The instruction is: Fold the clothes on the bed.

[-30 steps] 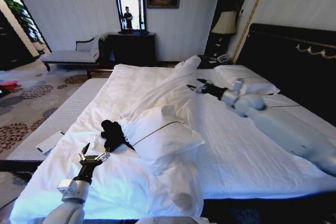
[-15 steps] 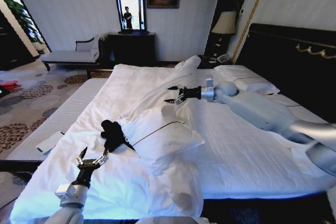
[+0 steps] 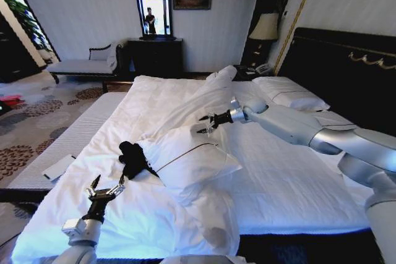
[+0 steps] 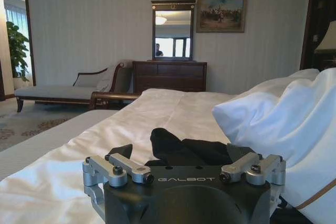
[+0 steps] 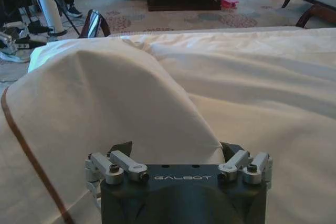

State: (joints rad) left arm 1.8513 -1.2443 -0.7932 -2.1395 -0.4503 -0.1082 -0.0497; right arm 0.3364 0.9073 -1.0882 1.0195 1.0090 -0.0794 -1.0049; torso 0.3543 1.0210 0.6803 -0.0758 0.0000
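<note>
From the head camera I see the black T-shirt [image 3: 133, 159] lying crumpled on the white duvet of the bed [image 3: 291, 183], tucked against the near-left edge of a white pillow [image 3: 189, 162] with thin dark piping. My left gripper [image 3: 104, 191] sits low over the duvet just short of the shirt, its fingers spread apart and holding nothing. My right arm reaches across the bed from the right, and the right gripper [image 3: 206, 123] hangs just above the far edge of that same pillow, fingers apart too. A flat white card [image 3: 59, 167] lies on the bench at the foot of the bed (well away from the shirt).

On the left wrist camera the T-shirt [image 4: 184, 150] is bunched straight ahead of the left gripper [image 4: 184, 174], between its open fingers but not touched by them as far as I can tell. The pillow [image 4: 278, 124] rises beside it.

On the right wrist camera the right gripper [image 5: 178, 169] points at the peaked corner of the pillow [image 5: 105, 114], whose fabric lies between the parted fingers; whether they touch it I cannot tell.
</note>
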